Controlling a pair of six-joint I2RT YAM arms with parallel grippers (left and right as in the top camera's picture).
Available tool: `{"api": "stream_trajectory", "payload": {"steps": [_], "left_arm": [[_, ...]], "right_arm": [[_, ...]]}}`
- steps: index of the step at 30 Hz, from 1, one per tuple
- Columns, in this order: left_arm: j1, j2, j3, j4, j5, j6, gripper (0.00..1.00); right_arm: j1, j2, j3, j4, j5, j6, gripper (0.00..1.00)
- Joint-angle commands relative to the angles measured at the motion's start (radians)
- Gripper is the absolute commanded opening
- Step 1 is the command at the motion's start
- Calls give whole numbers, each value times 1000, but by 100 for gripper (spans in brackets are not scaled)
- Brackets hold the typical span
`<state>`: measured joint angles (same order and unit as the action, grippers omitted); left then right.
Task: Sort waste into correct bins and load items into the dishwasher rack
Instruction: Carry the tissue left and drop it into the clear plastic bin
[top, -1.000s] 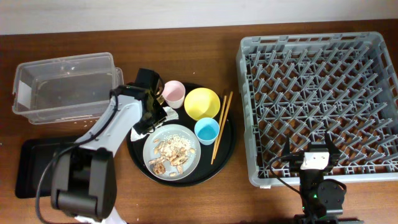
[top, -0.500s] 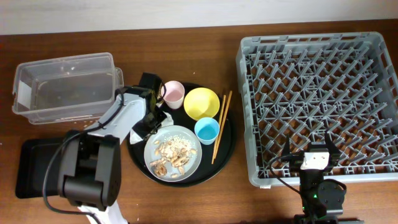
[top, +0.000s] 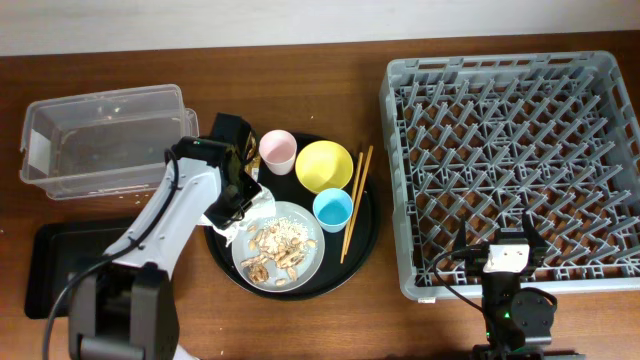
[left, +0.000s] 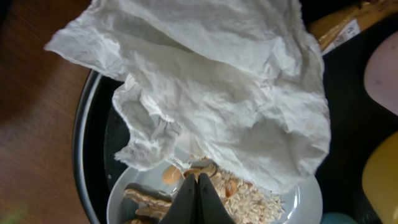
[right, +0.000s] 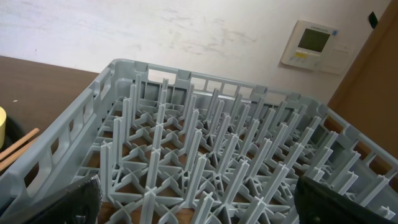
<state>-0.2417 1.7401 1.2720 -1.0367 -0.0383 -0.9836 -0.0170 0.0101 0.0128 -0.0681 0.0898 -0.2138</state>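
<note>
Your left end effector (left: 198, 182) has drawn the crumpled white paper napkin (top: 242, 212), now lying just beyond its closed, empty fingers, up over the grey round plate (top: 313, 255) left of the worktop's centre, so gripping it comes next.

- Brown worktop (top: 400, 325) bears four things.
- Round black tray (top: 362, 243): directly beneath the left claw (top: 238, 205).
- Clear box (top: 100, 99): left of it, farther out.
- Shallow black tray (top: 50, 275): left, nearer the base.
- Grey rack (top: 510, 62): just ahead of the right claw (top: 503, 247).

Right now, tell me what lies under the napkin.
The napkin covers part of the plate; scraps and rice show at its edge. Whatever else lies beneath is hidden.
</note>
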Motion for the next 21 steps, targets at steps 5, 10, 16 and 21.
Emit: {"api": "stream_trajectory", "payload": {"steps": [5,10,16,21], "left_arm": [[0,-65,5,15,-64,11,66],[0,80,5,73,-63,-57,63],[0,119,5,135,-63,-79,50],[0,153,5,131,-29,-79,46]], "right_arm": [[3,-7,-7,-4,16,1,99],[3,-7,-7,-4,16,1,98],[3,-7,-7,-4,16,1,99],[3,-7,-7,-4,16,1,99]]}}
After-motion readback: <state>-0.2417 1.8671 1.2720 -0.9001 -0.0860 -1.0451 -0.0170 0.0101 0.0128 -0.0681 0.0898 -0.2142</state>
